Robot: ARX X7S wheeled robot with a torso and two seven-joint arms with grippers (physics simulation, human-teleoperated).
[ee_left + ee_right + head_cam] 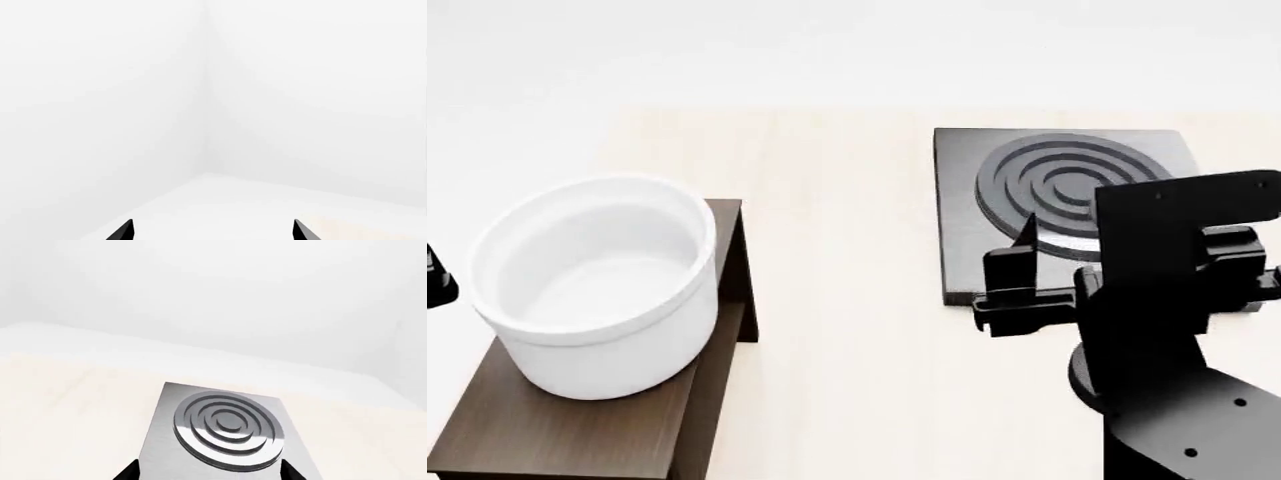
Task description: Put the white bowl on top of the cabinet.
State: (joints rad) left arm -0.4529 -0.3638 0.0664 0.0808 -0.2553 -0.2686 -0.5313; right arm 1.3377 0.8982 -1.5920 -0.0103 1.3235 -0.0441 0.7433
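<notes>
The white bowl (594,285) stands upright on the flat top of the dark brown cabinet (587,440) at the left of the head view, and nothing holds it. My left gripper (213,234) is open and empty, its two fingertips wide apart and pointing at a bare white room corner. Only a black bit of it (435,278) shows at the head view's left edge, just left of the bowl. My right gripper (990,290) is open and empty, hovering over the near edge of the grey stove plate, well right of the bowl. It also shows in the right wrist view (212,475).
The grey square stove plate (961,200) with raised rings lies on the pale table at the right and also shows in the right wrist view (167,440). A strip of pale tabletop (841,300) separates cabinet and plate. White walls stand behind.
</notes>
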